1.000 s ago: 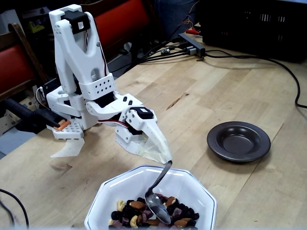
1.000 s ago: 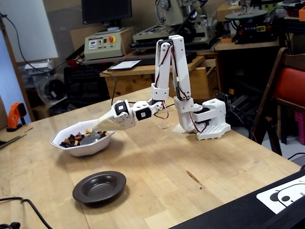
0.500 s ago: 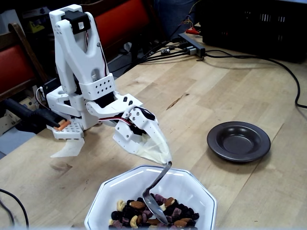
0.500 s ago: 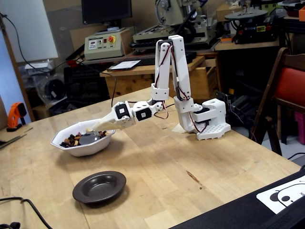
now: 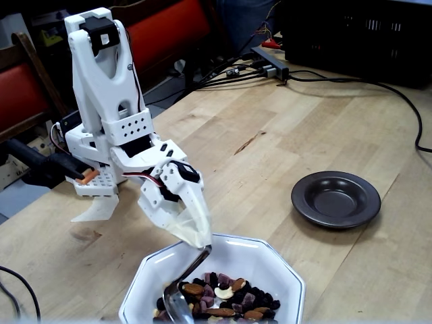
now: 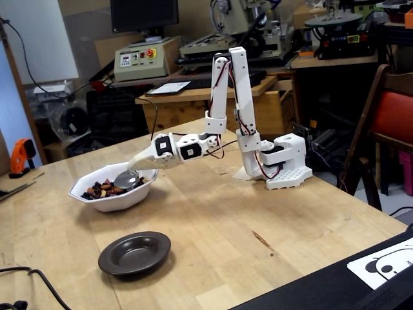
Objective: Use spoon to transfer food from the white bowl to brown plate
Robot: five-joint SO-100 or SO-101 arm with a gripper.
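Claw (image 5: 200,241) clamped on the taped handle keeps your spoon (image 5: 177,301) angled down into the nuts and fruit (image 5: 219,302) inside the white bowl (image 5: 273,266), ready to scoop toward the empty brown plate (image 5: 335,199).

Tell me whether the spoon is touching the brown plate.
Apart. In a fixed view the spoon sits over the food in the white bowl, with bare table between that bowl and the empty brown plate.
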